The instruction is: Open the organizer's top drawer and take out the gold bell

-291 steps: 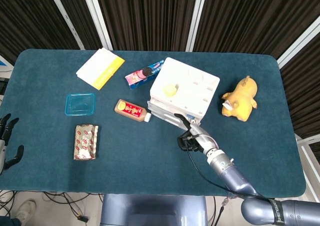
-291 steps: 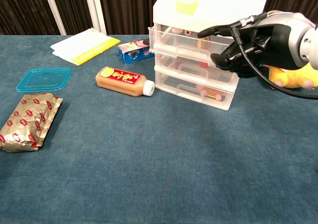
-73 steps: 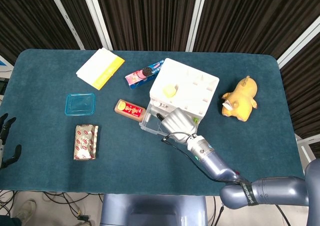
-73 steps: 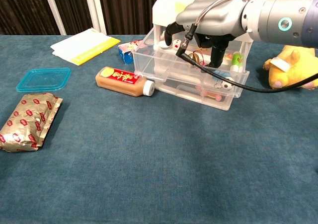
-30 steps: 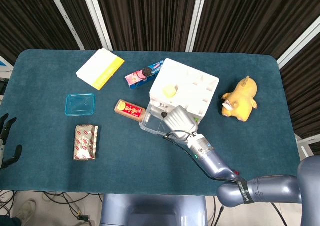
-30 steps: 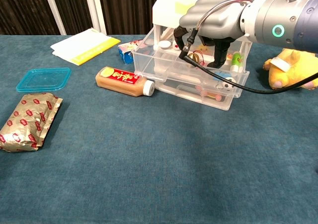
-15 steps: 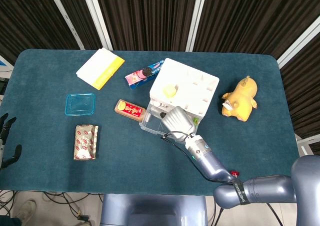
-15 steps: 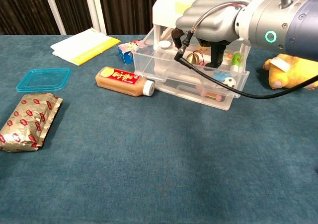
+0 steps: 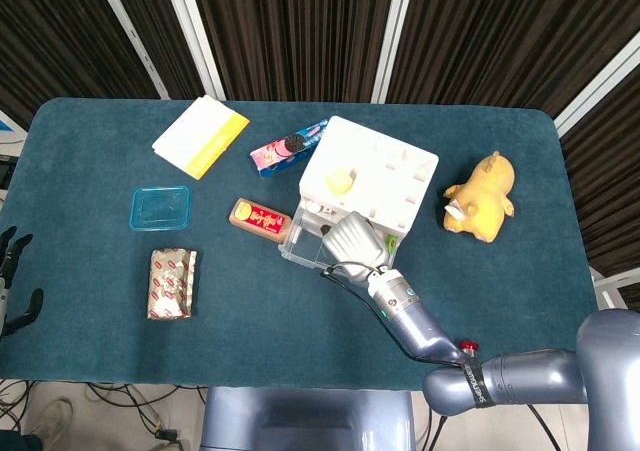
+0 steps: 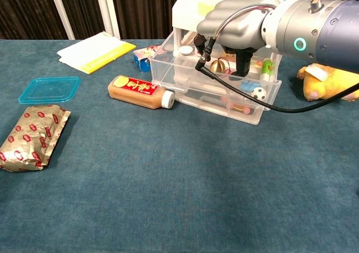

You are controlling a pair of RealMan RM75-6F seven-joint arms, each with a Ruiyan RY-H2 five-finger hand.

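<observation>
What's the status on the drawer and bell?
Right hand over the pulled-out clear plastic top drawer, fingers down beside the small gold bell; grasp unclear. Left hand idle at table edge. Nothing blocking.

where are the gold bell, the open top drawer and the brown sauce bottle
gold bell (image 10: 219,66), chest view, on its rounded gold body under the right hand
top drawer (image 10: 185,73), chest view, on its clear front wall
brown sauce bottle (image 10: 136,90), chest view, on its red and yellow label
</observation>
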